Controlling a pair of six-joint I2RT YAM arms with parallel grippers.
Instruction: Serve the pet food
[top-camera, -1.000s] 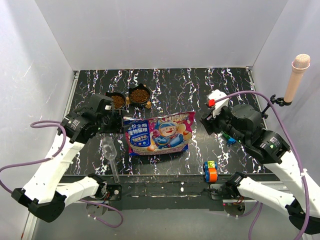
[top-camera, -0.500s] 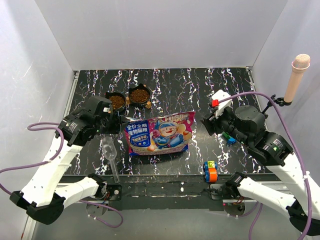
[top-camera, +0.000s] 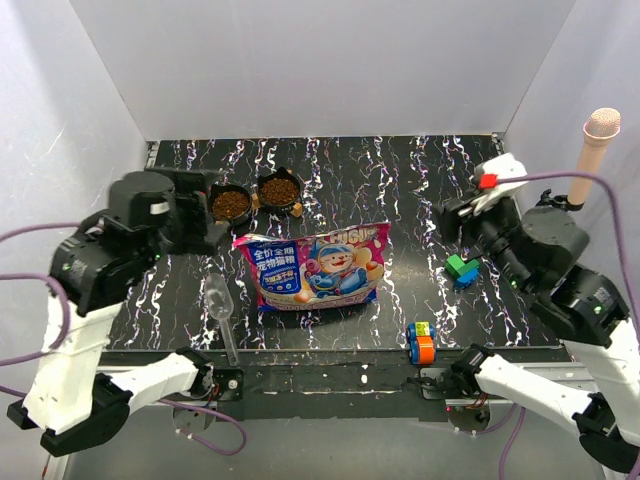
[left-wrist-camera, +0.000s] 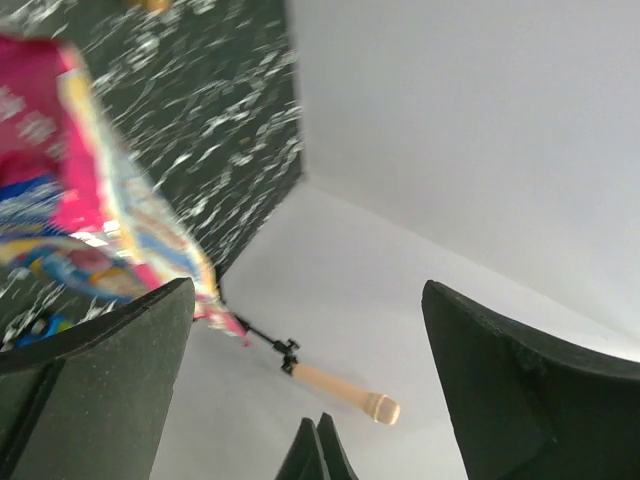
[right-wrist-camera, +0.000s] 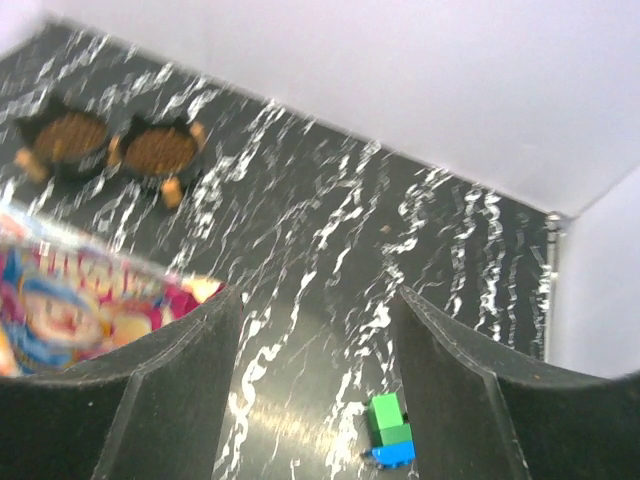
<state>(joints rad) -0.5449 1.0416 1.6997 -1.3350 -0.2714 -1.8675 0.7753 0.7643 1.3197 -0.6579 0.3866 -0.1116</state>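
Where it lies flat, pet-food bag (top-camera: 315, 265) runs left-right.

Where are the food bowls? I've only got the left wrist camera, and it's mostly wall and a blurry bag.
Observer: Two dark bowls sit side by side on the table, toward its far left, just beyond the bag.
Operator: Is anything in them yet?
Observer: Yes, both hold brown kibble.
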